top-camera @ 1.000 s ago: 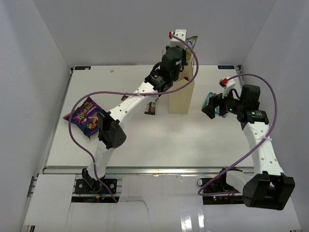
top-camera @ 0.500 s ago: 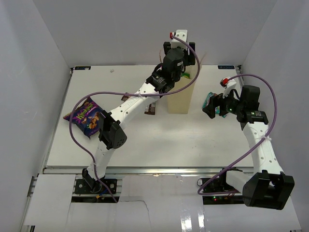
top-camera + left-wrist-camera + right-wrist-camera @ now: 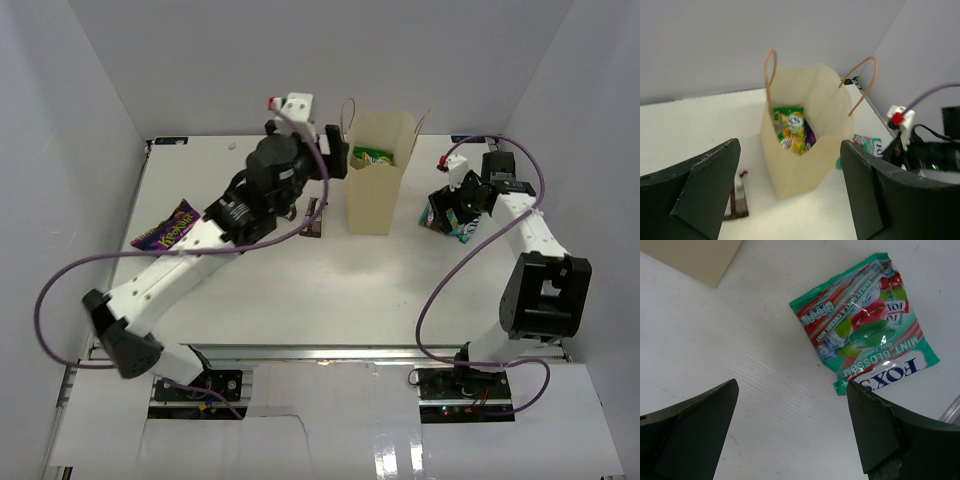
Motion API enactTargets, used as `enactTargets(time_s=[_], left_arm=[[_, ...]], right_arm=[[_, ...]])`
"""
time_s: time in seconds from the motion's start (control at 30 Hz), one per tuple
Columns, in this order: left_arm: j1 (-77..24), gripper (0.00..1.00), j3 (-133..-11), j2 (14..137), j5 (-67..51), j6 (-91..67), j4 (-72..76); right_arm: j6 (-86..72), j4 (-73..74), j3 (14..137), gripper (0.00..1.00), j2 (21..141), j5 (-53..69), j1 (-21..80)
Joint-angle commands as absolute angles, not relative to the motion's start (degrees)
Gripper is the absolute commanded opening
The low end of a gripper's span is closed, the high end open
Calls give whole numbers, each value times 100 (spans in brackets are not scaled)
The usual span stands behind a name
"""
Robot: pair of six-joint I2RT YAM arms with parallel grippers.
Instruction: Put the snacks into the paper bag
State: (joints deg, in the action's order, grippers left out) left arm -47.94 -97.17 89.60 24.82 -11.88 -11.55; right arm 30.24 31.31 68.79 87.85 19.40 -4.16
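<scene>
Overhead, my left tool hangs open and empty just beside the left wall of the paper bag. The bag stands upright near the back of the surface, with a green-yellow packet showing inside. My right tool hovers over the teal packet, which lies right of the bag and apart from it. A purple bag lies well off to the left, and a brown bar just left of the paper bag.

From my left wrist, the fingers are spread wide with nothing between them, and the bag's mouth gapes with its handles upright.

From my right wrist, the fingers are also wide apart and hold nothing. The teal packet lies flat, off toward the right finger rather than centred. I judge the pick comes next. I should shift across until the packet sits between the fingers, come straight down, and pinch across its narrow width, since thin foil may slip or buckle. After that the lift must clear the bag's rim.
</scene>
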Motion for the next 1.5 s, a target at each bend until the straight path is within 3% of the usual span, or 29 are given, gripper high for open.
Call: enactTargets(time_s=[0.0,0.17,0.4,0.67,0.7,0.77,0.87,0.9,1.07,1.13,1.47], left_arm=[[-4711,92,-8423,7649,2706,-1774,-1764],[-4562,92,-6640,6138,2979,-3382,-2671],[-4544,92,-5845,5327,3120,-4508,-3339],[-4535,92,-5582,5115,3164,-5071,-3683],[-4544,92,-5564,5089,3164,-5150,-3691],[-4544,92,-5537,5071,3164,-5168,-3709],[-4544,93,-5572,5097,3182,-5142,-3735],[-4535,93,-5581,5106,3173,-5133,-3753],[-4544,93,-5581,5037,3182,-5133,-3814],[-4535,93,-5555,4975,3217,-5177,-3832],[-4535,93,-5379,4588,3322,-5291,-3902]], right_arm=[[5059,3971,7435,96,9410,1978,-431],[6134,3525,7776,98,10097,1661,-431],[5240,3577,9069,92,11591,1951,-387],[5019,2945,8166,99,11724,1301,-334],[4992,2953,8113,90,11742,1283,-334],[4896,2971,7972,82,11768,1283,-334],[4799,3120,7884,56,11856,1292,-334],[4694,3164,7858,41,11856,1301,-351],[4465,3164,7480,13,11261,1843,-562],[4307,3225,7427,8,10979,2371,-773],[4921,4753,7768,8,9098,6343,-1556]])
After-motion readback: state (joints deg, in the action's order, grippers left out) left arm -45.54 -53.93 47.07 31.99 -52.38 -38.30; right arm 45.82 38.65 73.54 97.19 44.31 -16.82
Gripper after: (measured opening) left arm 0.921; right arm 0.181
